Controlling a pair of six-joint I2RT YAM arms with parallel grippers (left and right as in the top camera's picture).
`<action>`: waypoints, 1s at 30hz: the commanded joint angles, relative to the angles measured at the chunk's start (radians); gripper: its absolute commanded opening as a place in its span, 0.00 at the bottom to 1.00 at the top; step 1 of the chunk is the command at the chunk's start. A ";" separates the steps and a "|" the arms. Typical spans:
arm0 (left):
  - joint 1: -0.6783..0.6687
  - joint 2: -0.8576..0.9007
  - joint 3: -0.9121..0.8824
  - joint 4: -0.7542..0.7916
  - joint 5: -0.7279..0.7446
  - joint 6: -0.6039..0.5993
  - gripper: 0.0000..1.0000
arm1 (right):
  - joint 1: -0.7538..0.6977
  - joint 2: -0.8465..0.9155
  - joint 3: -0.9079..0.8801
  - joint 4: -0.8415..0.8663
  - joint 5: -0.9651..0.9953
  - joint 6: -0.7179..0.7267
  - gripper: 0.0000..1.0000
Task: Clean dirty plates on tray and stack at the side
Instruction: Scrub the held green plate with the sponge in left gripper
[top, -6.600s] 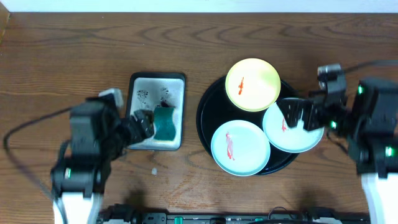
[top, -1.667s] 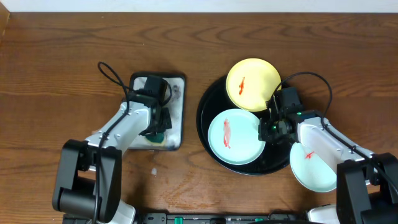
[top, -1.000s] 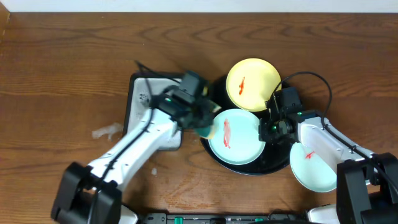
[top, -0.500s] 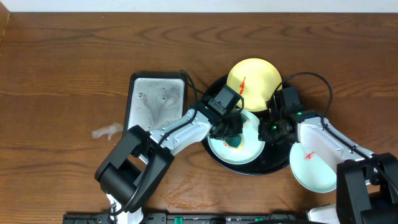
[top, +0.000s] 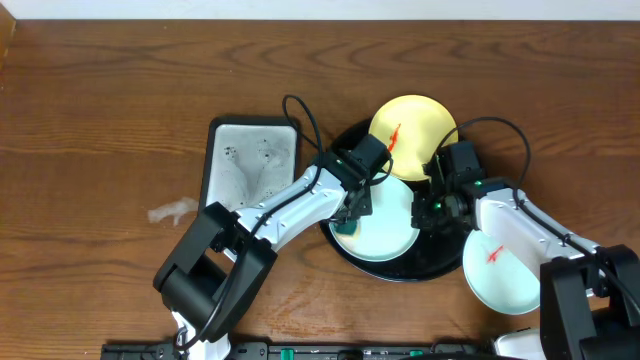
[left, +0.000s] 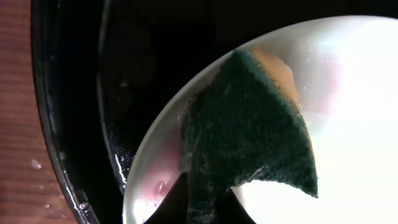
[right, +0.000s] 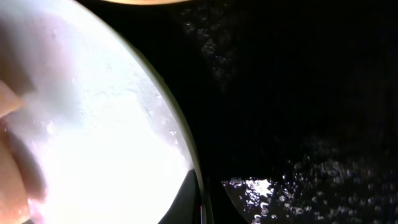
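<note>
On the black tray (top: 436, 255) lies a pale mint plate (top: 390, 225), with no red smear showing on it. My left gripper (top: 352, 213) is shut on a dark green sponge (left: 249, 134) that is pressed flat on the plate's left part (left: 354, 124). At the plate's right rim (right: 186, 155), my right gripper (top: 428, 207) is shut on the edge. The yellow plate (top: 412, 135), with a red smear, leans on the tray's back rim. A second mint plate (top: 500, 272), also smeared red, rests on the table to the right of the tray.
The rectangular soapy tray (top: 250, 165) sits left of the black tray. A patch of foam (top: 172, 211) lies on the wood further left. The black tray floor (right: 298, 93) is wet with droplets.
The left gripper has dragged the sponge from the middle of the mint plate towards its left edge. The plate and the yellow one shifted slightly. The right gripper keeps its hold.
</note>
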 joint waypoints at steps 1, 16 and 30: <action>0.024 0.068 -0.058 0.027 -0.043 0.016 0.07 | -0.007 0.020 -0.018 -0.002 0.093 0.017 0.01; -0.079 0.156 -0.058 0.409 0.467 -0.108 0.08 | -0.007 0.020 -0.018 -0.002 0.092 0.017 0.01; -0.021 0.156 -0.058 0.225 0.314 -0.059 0.07 | -0.007 0.020 -0.018 -0.006 0.092 0.017 0.01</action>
